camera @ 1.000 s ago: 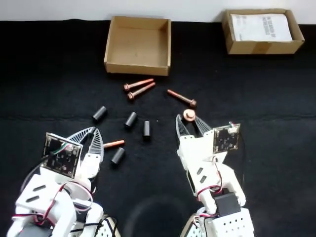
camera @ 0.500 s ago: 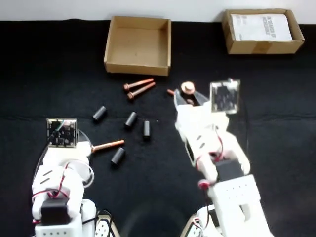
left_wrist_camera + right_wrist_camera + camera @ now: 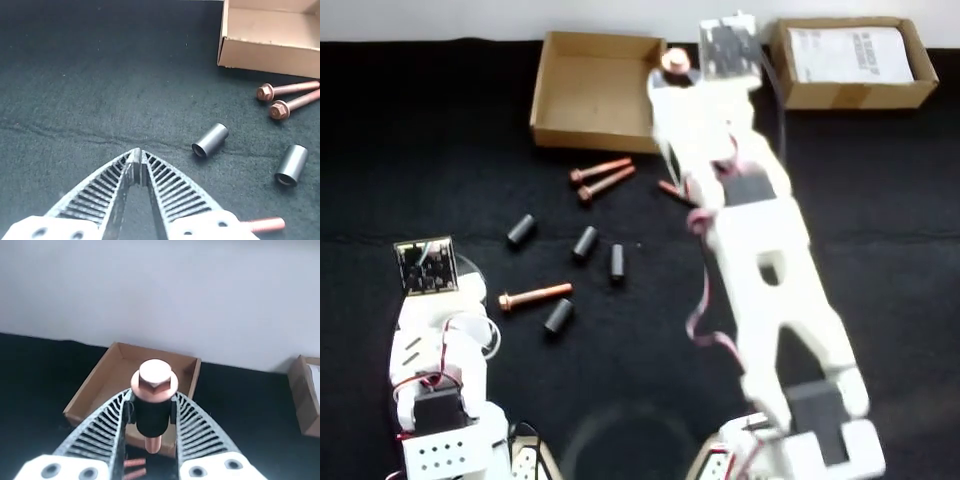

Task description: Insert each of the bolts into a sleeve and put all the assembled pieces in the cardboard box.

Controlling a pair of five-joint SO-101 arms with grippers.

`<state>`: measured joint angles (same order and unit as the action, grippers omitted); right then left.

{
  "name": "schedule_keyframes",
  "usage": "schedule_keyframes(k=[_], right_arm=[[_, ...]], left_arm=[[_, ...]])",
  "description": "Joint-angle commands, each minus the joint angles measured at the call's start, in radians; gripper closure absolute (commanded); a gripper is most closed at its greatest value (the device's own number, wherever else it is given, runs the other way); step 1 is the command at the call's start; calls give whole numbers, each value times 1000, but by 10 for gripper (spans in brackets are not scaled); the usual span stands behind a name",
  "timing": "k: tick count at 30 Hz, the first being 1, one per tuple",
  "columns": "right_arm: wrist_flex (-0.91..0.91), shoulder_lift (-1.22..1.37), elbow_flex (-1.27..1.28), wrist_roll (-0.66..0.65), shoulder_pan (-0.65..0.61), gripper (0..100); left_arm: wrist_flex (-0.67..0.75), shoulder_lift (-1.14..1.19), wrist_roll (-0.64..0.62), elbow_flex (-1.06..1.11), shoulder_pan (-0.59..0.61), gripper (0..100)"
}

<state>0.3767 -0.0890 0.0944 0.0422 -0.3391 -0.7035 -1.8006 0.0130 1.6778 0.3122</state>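
The desk is covered with a black cloth, and behind it is a plain white wall. The right gripper is closed around an assembled piece, a copper bolt inside a dark sleeve. It holds the piece upright, head up, over the edge of the open cardboard box. The left gripper has its fingers pressed together with nothing between them, low over the cloth. 4 loose sleeves and 4 bolts lie on the cloth in front of the box. A second box with a printed sheet stands at the far right.
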Motion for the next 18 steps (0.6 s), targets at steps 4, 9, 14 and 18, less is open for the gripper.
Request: schedule_keyframes(k=[4,9,14,18], right_arm=[[-30,349,-492,-15,-19,992],[-30,648,-881,-57,-36,992],[-30,949,-1224,-238,-77,992],[-30,1144,-1411,-272,-104,992]], left_arm=[[-109,-4,2,18,18,969],[-155,-4,2,18,31,991],[-166,-5,2,18,30,991],[-166,-7,2,18,30,991]])
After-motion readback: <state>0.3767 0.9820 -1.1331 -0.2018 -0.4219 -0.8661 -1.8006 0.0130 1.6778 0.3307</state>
